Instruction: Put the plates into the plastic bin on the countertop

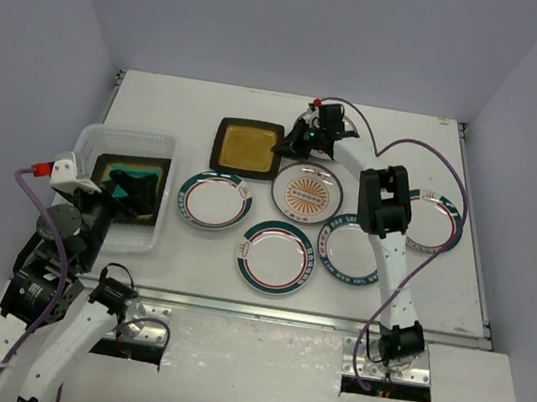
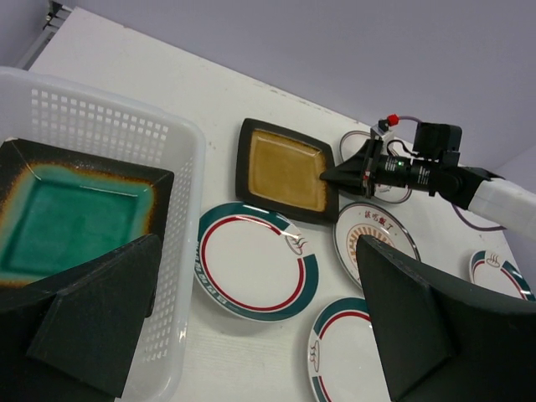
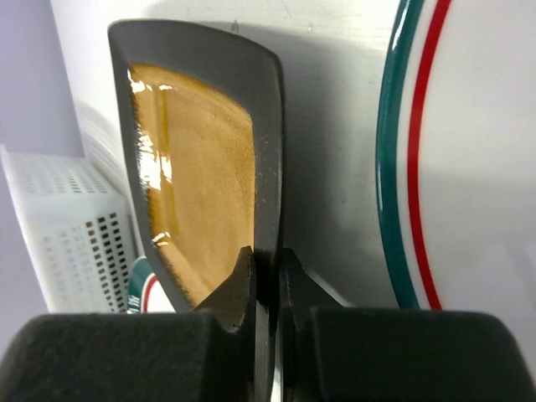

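Near row: a green-and-red banded round plate (image 1: 275,258) lies flat on the surface (image 1: 436,297), about midway along the near edge. Just to its right, a second banded round plate (image 1: 347,253) lies flat, partly covered by the right arm (image 1: 391,242).

Near left: the bin (image 1: 129,136) stands on the surface. The teal square plate (image 2: 71,213) lies inside it and takes up most of the floor. The left pincer (image 1: 134,186) hangs over that plate. Its fingers (image 2: 92,327) are spread wide and nothing is between them.

Middle row: a third banded round plate (image 1: 214,200) lies just right of the bin, apart from its wall. The orange sunburst plate (image 1: 307,193) lies right of that, near the centre of the surface. A further round plate (image 1: 439,222) lies at the right, partly hidden behind the right arm.

Far row: the amber square plate (image 1: 246,147) lies outside the bin, just beyond the third banded plate. The right pincer (image 1: 281,147) is at its right edge. In the right wrist view the fingers (image 3: 230,293) are pressed together on the plate's dark rim, one on each face, pinching it. Whether that edge is raised off the surface cannot be told
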